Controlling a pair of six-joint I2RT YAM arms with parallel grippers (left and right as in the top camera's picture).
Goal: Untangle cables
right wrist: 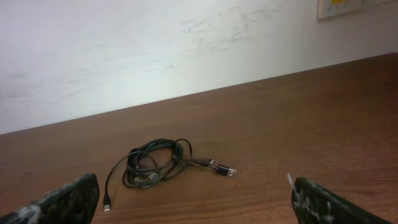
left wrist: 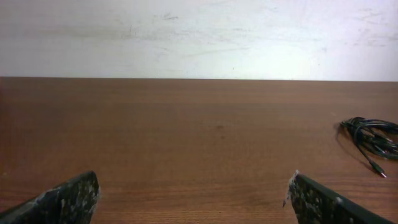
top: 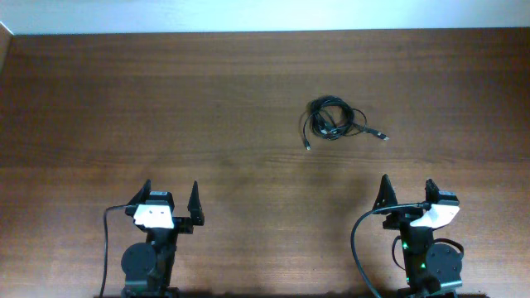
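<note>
Near the front of the smooth brown wood-grain table, the black two-finger left gripper and right gripper stand spread wide, empty; ahead of the right one, well apart, lie the thin black cables, a knotted coil with two plug ends trailing loose. Untangling looks not yet begun; next, one claw must pin the limp coil while the other draws a free end.

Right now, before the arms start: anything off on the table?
Only the cables: a small tangled coil right of centre on the table, with two plug ends trailing out. No visible damage or spill. The left gripper and right gripper are open at the near edge, apart from the coil.
</note>
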